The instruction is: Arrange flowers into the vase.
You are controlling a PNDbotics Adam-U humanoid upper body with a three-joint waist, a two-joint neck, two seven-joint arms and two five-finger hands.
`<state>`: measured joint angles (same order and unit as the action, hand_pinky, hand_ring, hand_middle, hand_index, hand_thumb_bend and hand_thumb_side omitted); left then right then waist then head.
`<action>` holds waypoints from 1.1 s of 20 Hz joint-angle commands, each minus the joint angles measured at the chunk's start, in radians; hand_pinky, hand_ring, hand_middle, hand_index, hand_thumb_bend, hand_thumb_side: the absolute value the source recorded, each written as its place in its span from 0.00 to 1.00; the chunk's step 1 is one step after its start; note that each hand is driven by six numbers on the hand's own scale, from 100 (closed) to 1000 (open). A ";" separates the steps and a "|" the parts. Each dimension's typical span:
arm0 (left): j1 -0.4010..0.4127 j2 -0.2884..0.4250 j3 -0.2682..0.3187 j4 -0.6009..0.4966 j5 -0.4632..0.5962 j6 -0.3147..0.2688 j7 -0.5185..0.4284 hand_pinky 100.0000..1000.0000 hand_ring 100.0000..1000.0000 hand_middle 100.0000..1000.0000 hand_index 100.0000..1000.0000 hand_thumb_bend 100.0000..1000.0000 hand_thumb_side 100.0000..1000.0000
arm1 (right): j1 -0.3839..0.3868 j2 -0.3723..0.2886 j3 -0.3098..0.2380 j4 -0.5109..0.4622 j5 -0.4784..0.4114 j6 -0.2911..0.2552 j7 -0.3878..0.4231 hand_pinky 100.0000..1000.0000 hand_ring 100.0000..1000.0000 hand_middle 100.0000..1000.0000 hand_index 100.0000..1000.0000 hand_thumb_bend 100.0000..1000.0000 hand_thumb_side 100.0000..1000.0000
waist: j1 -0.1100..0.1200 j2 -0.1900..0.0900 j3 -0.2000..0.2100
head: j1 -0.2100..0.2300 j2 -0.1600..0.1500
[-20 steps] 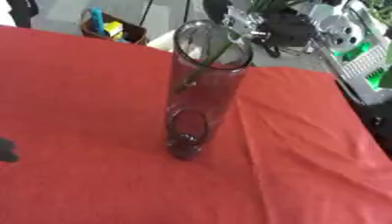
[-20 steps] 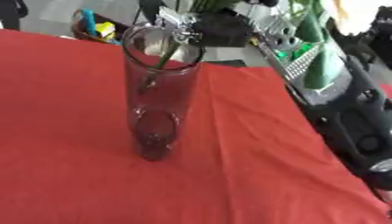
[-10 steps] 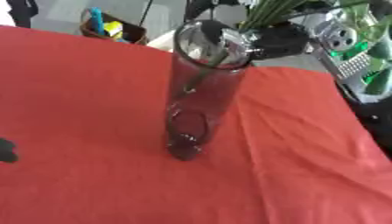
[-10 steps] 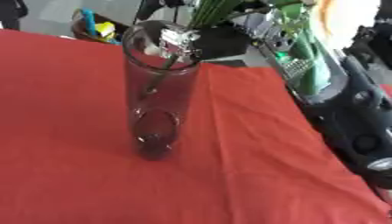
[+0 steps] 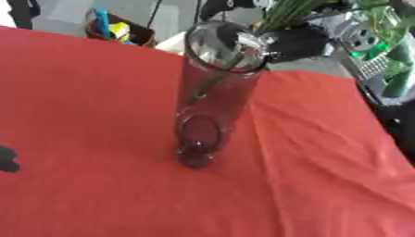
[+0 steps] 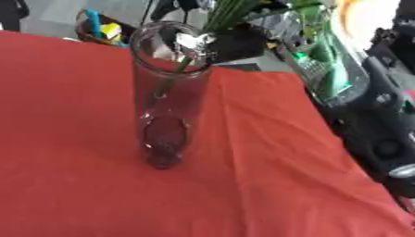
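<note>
Since the red tablecloth (image 5: pixel 97 115) covers the whole table, the tall glass vase (image 5: pixel 212 97) stands out, upright a bit left of centre so stems can drop straight in. Right hand (image 5: pixel 298 40) sits just beyond the rim on the far right, fingers curled round the green flower stems (image 6: pixel 229 13), lower ends already poking down inside the glass. Left hand (image 5: pixel 7 159) barely peeks in at the left edge; can't tell its fingers.

I count one glass vase (image 5: pixel 210 97), one bunch of green stems (image 6: pixel 229 13), one red cloth (image 5: pixel 89 102).
</note>
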<state>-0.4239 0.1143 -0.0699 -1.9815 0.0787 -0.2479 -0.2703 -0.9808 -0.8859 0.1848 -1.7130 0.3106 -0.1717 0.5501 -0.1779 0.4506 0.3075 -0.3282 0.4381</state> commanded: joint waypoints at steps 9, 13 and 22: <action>-0.010 0.018 0.003 -0.019 0.001 0.001 -0.011 0.49 0.57 0.80 0.76 0.00 0.98 | -0.028 -0.048 -0.039 0.048 -0.058 -0.084 0.091 0.91 1.00 0.87 0.95 0.23 1.00 | -0.001 -0.018 -0.002 | -0.003 -0.020; -0.010 0.018 0.003 -0.019 -0.001 0.002 -0.014 0.49 0.57 0.80 0.76 0.00 0.98 | -0.026 -0.053 -0.042 0.039 -0.090 -0.088 0.100 0.91 1.00 0.87 0.95 0.22 1.00 | -0.003 -0.017 -0.002 | -0.004 -0.021; -0.010 0.020 0.003 -0.019 -0.003 0.004 -0.017 0.49 0.57 0.80 0.76 0.00 0.98 | -0.023 -0.072 -0.047 0.041 -0.154 -0.085 0.112 0.93 1.00 0.89 0.97 0.28 1.00 | -0.007 -0.019 -0.006 | -0.005 -0.023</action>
<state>-0.4241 0.1174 -0.0699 -1.9815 0.0763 -0.2419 -0.2841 -0.9902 -0.9153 0.1572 -1.6661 0.1735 -0.2548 0.6570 -0.1923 0.4540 0.3032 -0.3302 0.4288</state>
